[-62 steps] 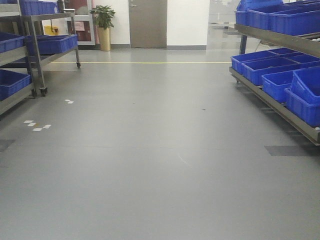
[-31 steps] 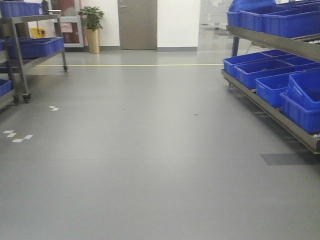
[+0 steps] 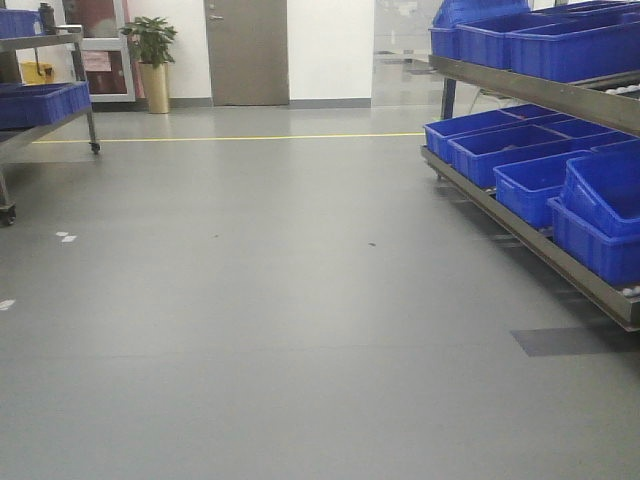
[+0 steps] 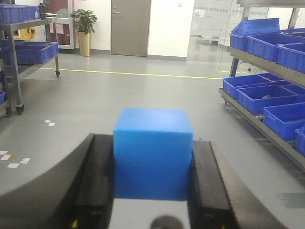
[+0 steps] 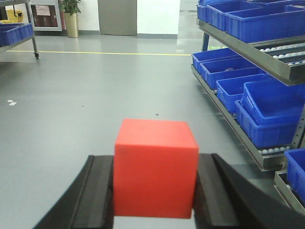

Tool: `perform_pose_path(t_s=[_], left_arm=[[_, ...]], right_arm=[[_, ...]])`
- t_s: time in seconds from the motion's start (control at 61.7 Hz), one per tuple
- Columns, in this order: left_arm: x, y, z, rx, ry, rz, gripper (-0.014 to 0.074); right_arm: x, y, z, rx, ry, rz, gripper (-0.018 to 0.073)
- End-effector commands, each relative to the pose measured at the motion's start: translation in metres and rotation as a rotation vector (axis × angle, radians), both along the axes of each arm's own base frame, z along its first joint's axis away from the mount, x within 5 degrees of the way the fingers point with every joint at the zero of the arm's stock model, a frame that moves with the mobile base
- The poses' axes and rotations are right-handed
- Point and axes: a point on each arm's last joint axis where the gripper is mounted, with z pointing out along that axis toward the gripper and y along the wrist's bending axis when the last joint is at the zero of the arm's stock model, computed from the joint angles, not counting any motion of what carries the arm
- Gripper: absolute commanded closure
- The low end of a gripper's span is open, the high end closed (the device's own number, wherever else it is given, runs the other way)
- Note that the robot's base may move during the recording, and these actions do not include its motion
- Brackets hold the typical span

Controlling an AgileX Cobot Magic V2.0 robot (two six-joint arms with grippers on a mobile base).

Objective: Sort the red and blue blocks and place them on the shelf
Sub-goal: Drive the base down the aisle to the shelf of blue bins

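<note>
Left wrist: claw (image 4: 152, 143) around blue block (image 4: 152, 164)

Front camera sits high, angled down along the aisle to the door (image 3: 246, 52). Left wrist camera looks forward along my left pincer (image 4: 152, 143), blue cube (image 4: 152, 167) very near. Right wrist camera does likewise over my right pincer (image 5: 155, 160), red cube (image 5: 155, 176) filling the foreground. All three share door, plant (image 3: 150, 40), yellow line (image 3: 250, 137), right rack (image 3: 540, 92).

So the blue block (image 4: 152, 162) sits upright, pinched in the left gripper (image 4: 151, 142), and the red block (image 5: 155, 174) is the same in the right gripper (image 5: 155, 160). Both are plain matte cubes. The grey steel shelf (image 3: 540, 94) stands off to the right, well apart.
</note>
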Motion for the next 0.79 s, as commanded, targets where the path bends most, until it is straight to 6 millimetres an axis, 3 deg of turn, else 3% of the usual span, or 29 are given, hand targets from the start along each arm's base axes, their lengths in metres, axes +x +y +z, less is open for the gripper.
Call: perform_pose_path(t_s=[0.0, 0.778], left_arm=[[-0.0012, 0.0017, 0.0182, -0.006, -0.115, 0.018, 0.0473], [-0.0012, 0.0017, 0.0182, -0.006, -0.115, 0.018, 0.0473]], right_arm=[[-0.0004, -0.0006, 0.0171, -0.004, -0.109, -0.007, 0.0514], [-0.0004, -0.0006, 0.0171, -0.004, -0.109, -0.007, 0.0514]])
